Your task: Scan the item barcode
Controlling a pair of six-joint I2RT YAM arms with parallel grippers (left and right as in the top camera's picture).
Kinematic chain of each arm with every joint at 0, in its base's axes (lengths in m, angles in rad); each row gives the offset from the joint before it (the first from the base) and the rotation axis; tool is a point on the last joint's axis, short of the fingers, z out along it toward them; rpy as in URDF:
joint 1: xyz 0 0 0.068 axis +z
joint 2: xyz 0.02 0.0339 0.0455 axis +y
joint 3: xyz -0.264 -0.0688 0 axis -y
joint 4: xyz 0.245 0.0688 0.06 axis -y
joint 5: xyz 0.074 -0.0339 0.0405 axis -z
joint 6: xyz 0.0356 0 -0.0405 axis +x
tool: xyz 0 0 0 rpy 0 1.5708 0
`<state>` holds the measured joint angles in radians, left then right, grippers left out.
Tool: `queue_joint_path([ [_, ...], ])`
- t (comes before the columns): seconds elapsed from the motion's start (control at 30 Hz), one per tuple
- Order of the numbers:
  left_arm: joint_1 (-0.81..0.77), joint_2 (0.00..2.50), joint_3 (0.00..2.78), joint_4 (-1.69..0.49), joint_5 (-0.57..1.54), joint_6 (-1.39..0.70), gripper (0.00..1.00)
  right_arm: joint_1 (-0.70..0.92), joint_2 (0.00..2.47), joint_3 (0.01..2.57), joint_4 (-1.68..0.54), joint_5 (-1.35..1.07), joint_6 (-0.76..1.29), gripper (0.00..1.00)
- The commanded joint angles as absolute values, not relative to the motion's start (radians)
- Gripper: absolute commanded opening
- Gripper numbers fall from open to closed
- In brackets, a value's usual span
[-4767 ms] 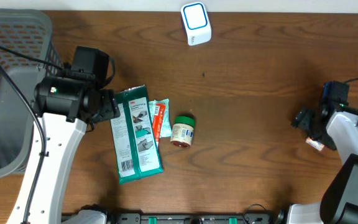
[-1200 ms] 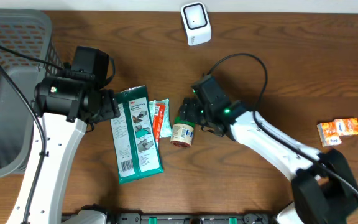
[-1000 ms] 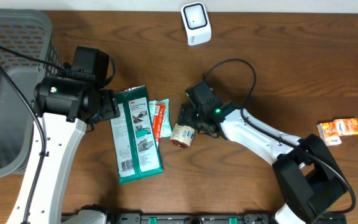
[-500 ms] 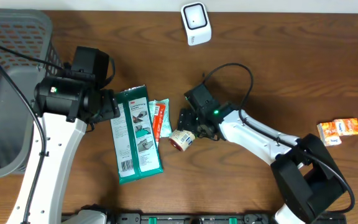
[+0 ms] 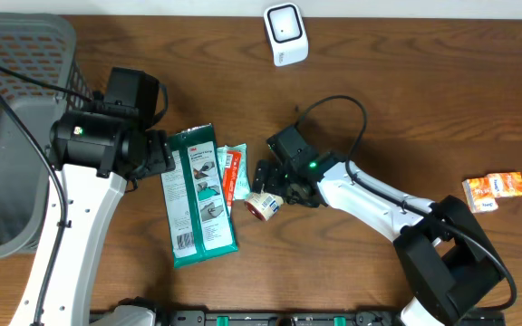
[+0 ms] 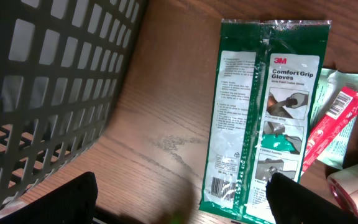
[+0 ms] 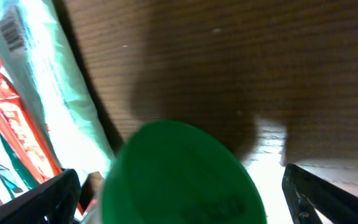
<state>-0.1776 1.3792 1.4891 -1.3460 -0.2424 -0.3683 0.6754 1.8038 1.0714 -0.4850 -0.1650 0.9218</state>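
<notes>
A dark grey plastic lattice basket (image 6: 55, 93) fills the left. On the brown wooden worktop (image 6: 160, 124) lies a flat green glove package (image 6: 260, 118), with a red-and-white strip packet (image 6: 334, 124) against its right edge. The left tool (image 6: 182, 208) has its fingers wide apart.

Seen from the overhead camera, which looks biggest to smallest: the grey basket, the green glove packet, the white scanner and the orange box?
1. Grey basket, by far
2. Green glove packet
3. White scanner and orange box: about alike, too close to rank
</notes>
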Motion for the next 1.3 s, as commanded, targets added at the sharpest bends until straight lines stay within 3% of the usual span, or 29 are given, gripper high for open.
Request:
queue_joint_path([
  [0.0, -0.175, 1.379, 1.493, -1.349, -0.256, -0.363, 0.88, 0.667, 1.799, 1.071, -0.494, -0.173, 0.944, 0.99],
  [0.17, -0.175, 1.379, 1.493, -1.349, -0.256, -0.363, 0.88, 0.667, 1.799, 1.071, -0.487, -0.208, 0.986, 0.98],
  [0.33, -0.175, 1.379, 1.492, -1.349, -0.256, -0.363, 0.88, 0.671, 1.799, 1.071, -0.482, -0.199, 0.99, 0.87],
  [0.5, -0.175, 1.379, 1.492, -1.349, -0.256, -0.363, 0.88, 0.667, 1.797, 1.072, -0.447, -0.185, 0.887, 0.83],
  [0.67, -0.175, 1.379, 1.493, -1.349, -0.255, -0.363, 0.88, 0.645, 1.771, 1.073, -0.434, -0.184, 0.827, 0.69],
  [0.93, -0.175, 1.379, 1.493, -1.349, -0.255, -0.363, 0.88, 0.634, 1.738, 1.073, -0.437, -0.175, 0.789, 0.6],
  [1.13, -0.175, 1.379, 1.493, -1.349, -0.256, -0.363, 0.88, 0.635, 1.691, 1.073, -0.463, -0.113, 0.753, 0.59],
  [1.27, -0.175, 1.379, 1.493, -1.349, -0.255, -0.363, 0.88, 0.635, 1.683, 1.073, -0.475, -0.125, 0.763, 0.72],
])
